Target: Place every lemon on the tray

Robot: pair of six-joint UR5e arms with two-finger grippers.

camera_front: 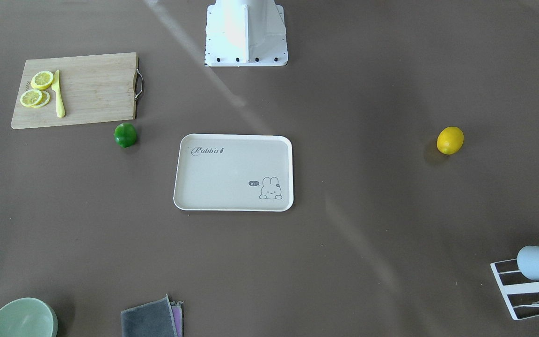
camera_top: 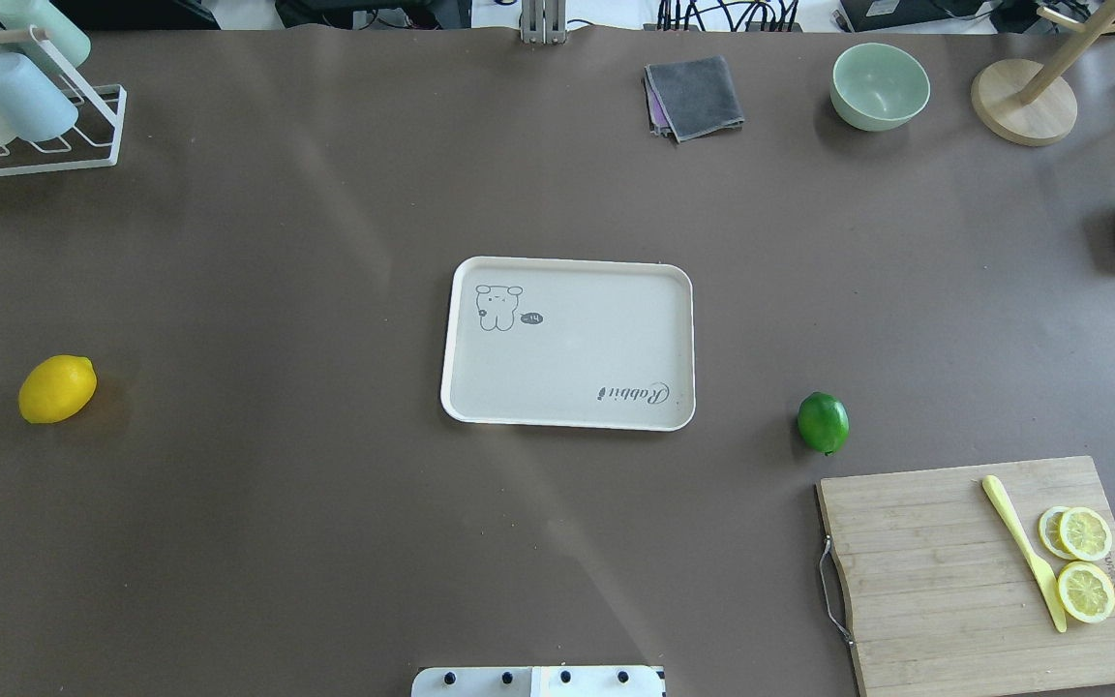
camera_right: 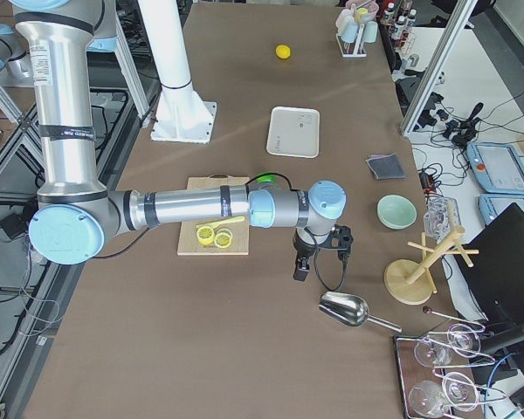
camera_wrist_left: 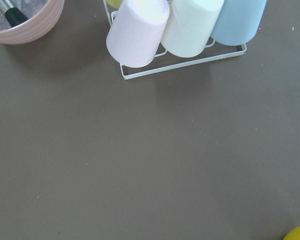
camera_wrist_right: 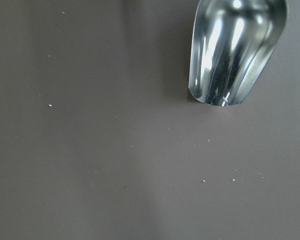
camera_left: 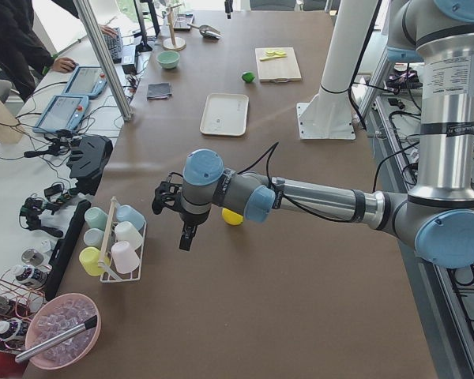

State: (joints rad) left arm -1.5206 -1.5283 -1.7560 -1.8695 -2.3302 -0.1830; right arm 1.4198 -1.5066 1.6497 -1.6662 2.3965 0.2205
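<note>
Both lemons lie on the bare table, well apart from the tray [camera_top: 596, 348], so nothing is placed yet. In the overhead view, with the tray as the dial's centre, the yellow lemon [camera_top: 57, 388] sits far out at 9 o'clock on the robot's left. The green lemon [camera_top: 823, 422] sits closer, between 3 and 4 o'clock, just off the corner of the cutting board [camera_top: 983, 571].

The yellow lemon's long axis runs roughly from 8 to 2 o'clock. The green one's runs nearer 12 to 6.

The left gripper [camera_left: 186, 235] hangs over the table, pointing down, between the cup rack [camera_wrist_left: 185, 65] and the yellow lemon. From the side view alone I cannot tell whether its jaws are apart or closed, and the wrist camera shows no fingers. That camera catches only a sliver of the yellow lemon at the 5 o'clock corner, with the rack up at 12. I judge the fruit is near, but off to that side rather than under the tool.

The right gripper [camera_right: 302, 267] hangs beside the metal scoop [camera_wrist_right: 235, 50], on the far side of the board from the green lemon. Its jaw state cannot be read either. Its wrist camera shows the scoop at 1 o'clock and no lemon at all.

The left arm looks better placed to start. It would need a short shift toward 5 o'clock in its wrist view, and a jaw line set across the 8-to-2 axis
</note>
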